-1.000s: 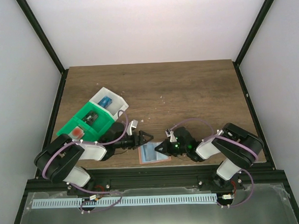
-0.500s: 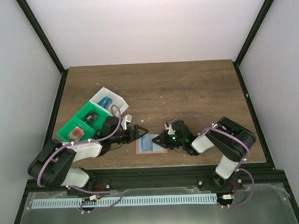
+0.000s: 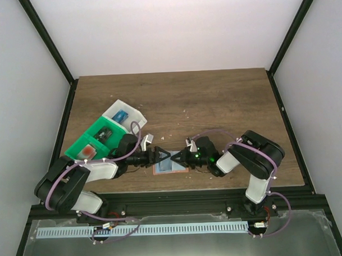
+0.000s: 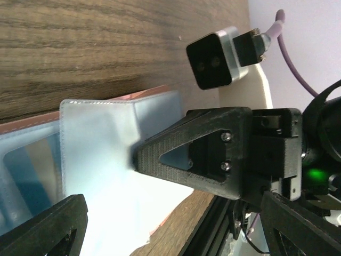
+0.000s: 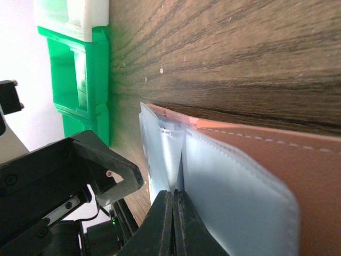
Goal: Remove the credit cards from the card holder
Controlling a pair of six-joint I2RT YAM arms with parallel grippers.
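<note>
Currently, on the near part of the table [image 3: 226, 98], I have both grippers meeting tip to tip over the card holder [image 3: 168, 168], which lies flat between the two arms, close to the near edge. The left gripper [image 3: 161, 156] comes in from the left with its jaws spread wide. In its wrist view the two fingers [image 4: 48, 226] sit at the bottom corners, with the holder's light blue panel lying ahead of and between them, untouched.

The right gripper [image 3: 176, 158] comes in from the right with its jaws pressed together. Its tips are against a raised light blue flap of the holder, at the crease where two panels meet. I cannot tell whether a thin layer is caught between them. The salmon edging shows along the holder's far side.

Farther off to the left, the green tray [image 3: 76, 147] holds a red card [image 3: 91, 149] and a dark card [image 3: 106, 134] in separate compartments. The white tray [image 3: 138, 114] touching its far end holds a blue card [image 3: 121, 115].
</note>
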